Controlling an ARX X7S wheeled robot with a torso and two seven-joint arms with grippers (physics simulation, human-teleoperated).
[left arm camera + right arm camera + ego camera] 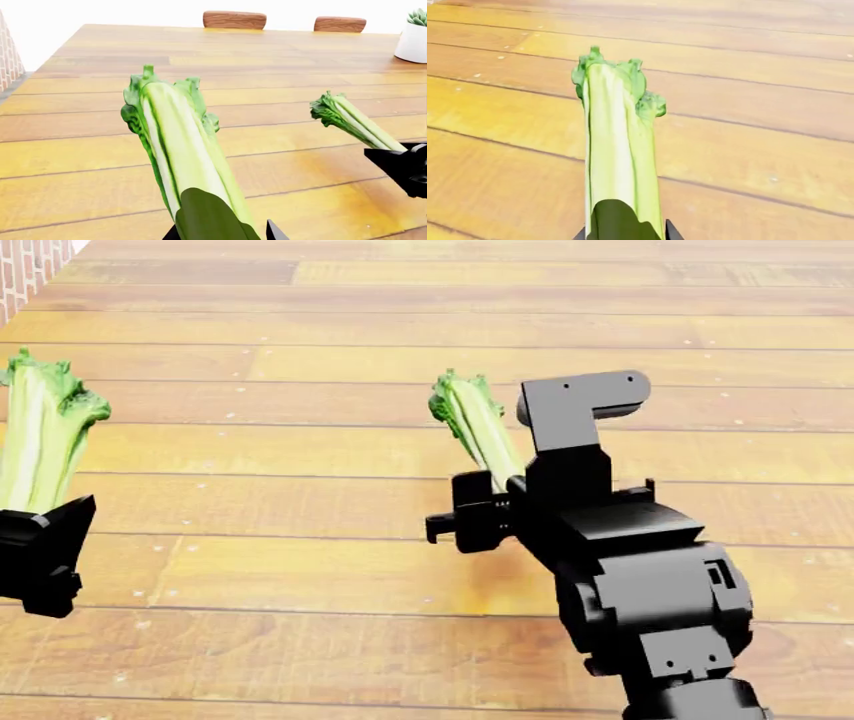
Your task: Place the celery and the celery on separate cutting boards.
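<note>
While each hand (pixel 40 530) (pixel 467 510) grips celery (pixel 40 435) (pixel 478 430), boards stay unseen.

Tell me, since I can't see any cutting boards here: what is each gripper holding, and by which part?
Each holds a celery bunch by its base end, leafy top pointing away: the left gripper has one celery, the right gripper has the other celery.

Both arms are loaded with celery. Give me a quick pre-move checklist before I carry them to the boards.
1. Left gripper shut on its celery: ok.
2. Right gripper shut on its celery: ok.
3. Both bunches lifted off the table: ok.
4. Bunches apart from each other: ok.
5. Cutting boards in view: not ok, none visible.
6. Potted plant away from both arms: ok.
</note>
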